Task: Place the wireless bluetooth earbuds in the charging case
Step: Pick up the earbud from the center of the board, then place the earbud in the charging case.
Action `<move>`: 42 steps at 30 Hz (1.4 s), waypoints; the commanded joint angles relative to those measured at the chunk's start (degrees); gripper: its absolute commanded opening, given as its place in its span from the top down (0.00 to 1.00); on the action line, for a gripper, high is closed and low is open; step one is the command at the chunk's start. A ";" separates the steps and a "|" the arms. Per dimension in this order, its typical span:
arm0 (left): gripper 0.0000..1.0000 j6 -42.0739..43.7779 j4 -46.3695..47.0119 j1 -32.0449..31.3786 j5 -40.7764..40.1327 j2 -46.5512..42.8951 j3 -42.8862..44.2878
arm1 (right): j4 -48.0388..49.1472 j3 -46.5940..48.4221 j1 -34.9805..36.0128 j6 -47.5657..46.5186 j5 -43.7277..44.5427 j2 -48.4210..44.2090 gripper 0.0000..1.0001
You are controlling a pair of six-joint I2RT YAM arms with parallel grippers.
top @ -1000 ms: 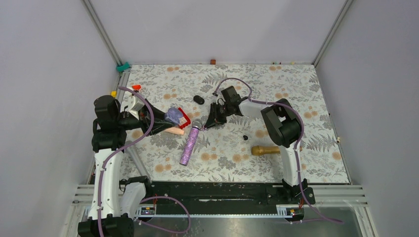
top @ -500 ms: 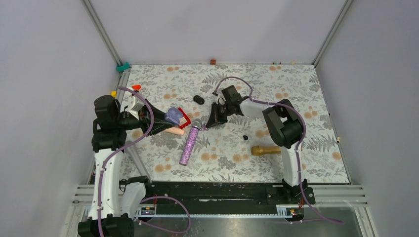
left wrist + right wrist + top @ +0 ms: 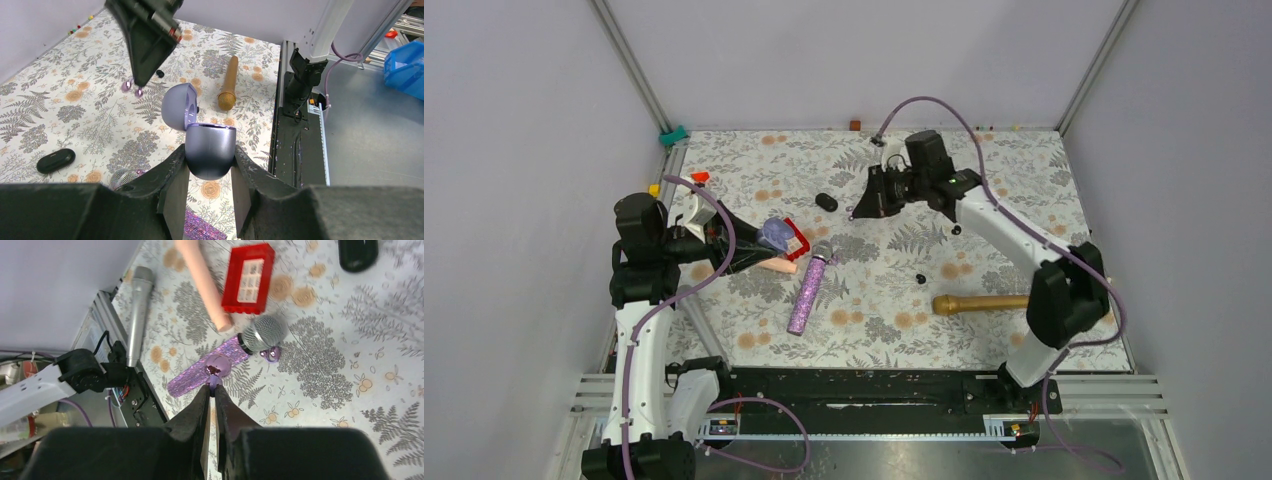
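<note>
Jaws on the right gripper [image 3: 212, 390] just pinched down on one purple earbud [image 3: 218, 365] and lifted it up toward the table's [image 3: 754, 160] far edge. Left gripper [image 3: 210, 167] hugs the open charging case [image 3: 210, 145] near the left edge, so pickup's done, drop-in next.

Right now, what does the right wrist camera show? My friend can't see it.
The right pincer is shut on a shiny purple earbud above the flowery table. Beneath lie a second purple earbud beside a glittery purple microphone, a red block and a pink stick.
</note>
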 commanded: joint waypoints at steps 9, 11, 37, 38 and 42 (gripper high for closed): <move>1.00 2.58 0.78 0.36 1.90 -0.95 -0.40 | 1.64 -1.68 0.86 -9.26 -2.04 -22.62 0.91; 1.00 2.76 0.76 0.41 1.75 -1.03 -0.39 | 2.03 -1.85 0.92 -9.07 -3.10 -24.98 0.91; 1.00 4.87 -3.10 -23.40 -12.09 11.69 5.88 | 4.37 -4.81 6.12 -5.53 -13.76 -34.56 0.91; 1.00 4.60 -3.28 -24.23 -11.63 13.00 6.63 | 4.60 -5.32 6.18 -5.75 -14.31 -34.86 0.91; 1.00 3.38 -3.54 -28.40 -11.98 16.96 8.36 | 5.19 -7.62 6.27 -7.72 -15.85 -35.77 0.91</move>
